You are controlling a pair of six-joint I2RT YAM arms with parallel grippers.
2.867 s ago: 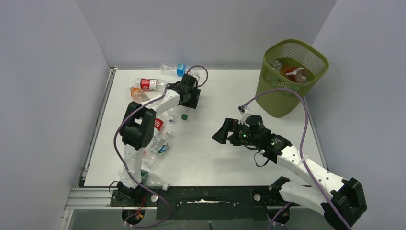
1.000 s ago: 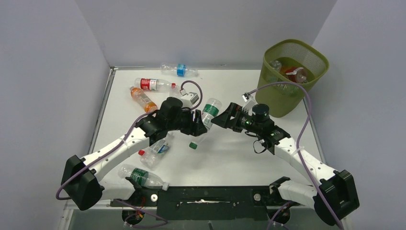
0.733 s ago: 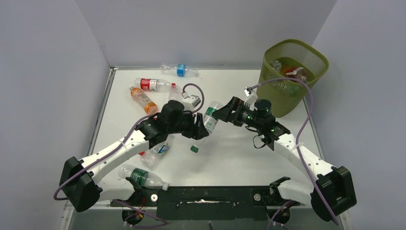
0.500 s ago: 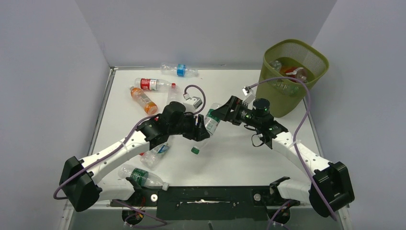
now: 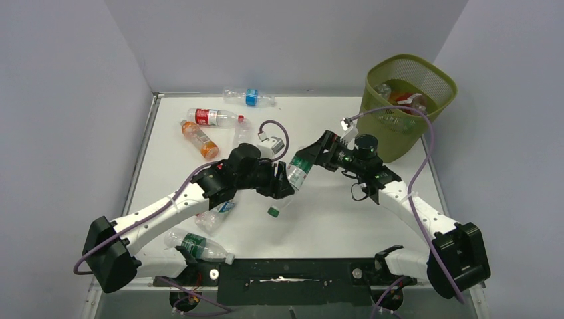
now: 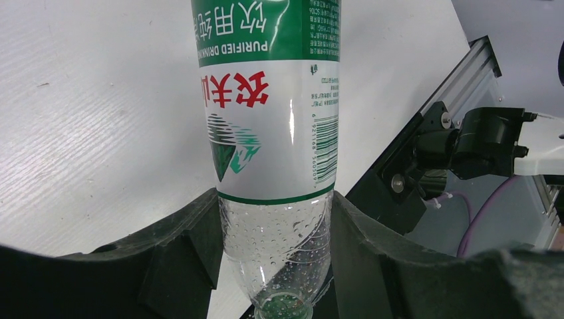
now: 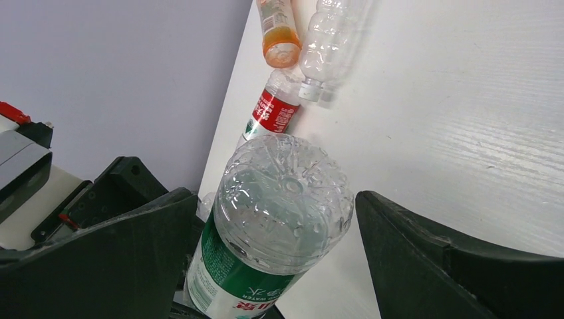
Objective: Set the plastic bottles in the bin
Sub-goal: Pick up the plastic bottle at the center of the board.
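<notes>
Item: green-labelled bottle [image 5: 297, 169], held above the surface [image 5: 332, 219] at centre, base tilted toward 1 o'clock. This looks like a handover, since the bin [image 5: 407, 106] stands at 1 o'clock. Left hand [image 5: 284, 185]: pinching the bottle's shoulder. Right hand [image 5: 315, 157]: spread wide, flanking the base, no contact seen.

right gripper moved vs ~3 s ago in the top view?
Yes. The right gripper has shifted toward the bin, away from the near edge, and now straddles the green-label bottle held by the left gripper.
</notes>
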